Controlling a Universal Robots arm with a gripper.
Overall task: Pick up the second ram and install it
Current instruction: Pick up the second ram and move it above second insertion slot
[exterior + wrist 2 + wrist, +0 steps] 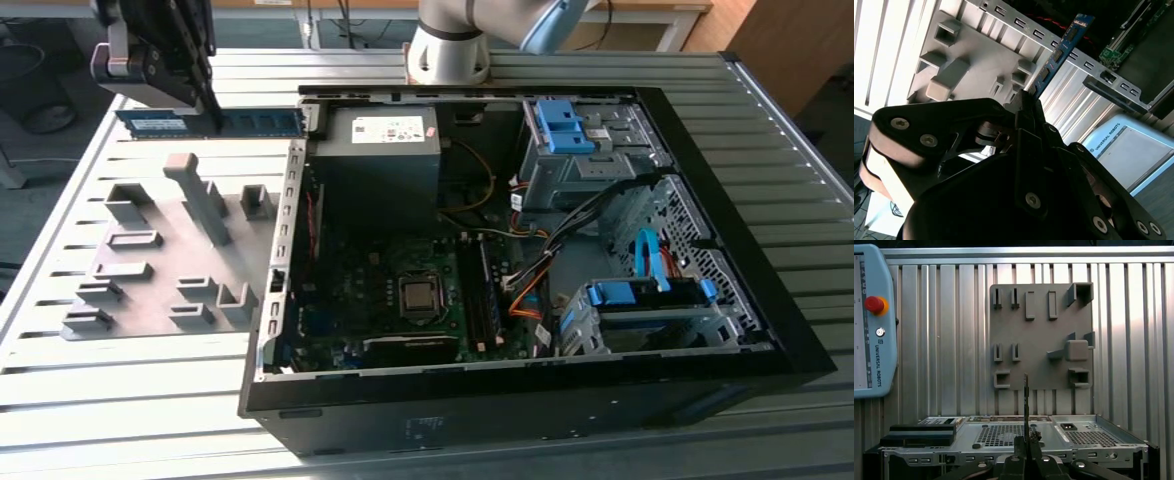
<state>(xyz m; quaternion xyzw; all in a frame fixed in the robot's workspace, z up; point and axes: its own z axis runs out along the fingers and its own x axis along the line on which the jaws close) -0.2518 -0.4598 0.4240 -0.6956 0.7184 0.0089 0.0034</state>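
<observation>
In the second wrist view we see the gripper (1026, 107) closest to us, its dark fingers (1021, 102) closed narrowly on the second ram (1061, 50), which sticks straight out from between them as a slim blue strip with dark chips. In the first wrist view the same strip (1026, 405) shows edge-on, rising from the fingertips of the gripper (1026, 440).

Beyond it in both wrist views we see the grey fixture plate (1041, 335) with its raised blocks, lying flat on the ribbed metal table (944, 340), and the edge of the open computer case (1014, 435).

In the exterior view the gripper (200, 105) hangs above the table near the far corner of the case (534, 290), at the exterior view's left, holding the ram (214, 122) level above the fixture plate (174, 250).
</observation>
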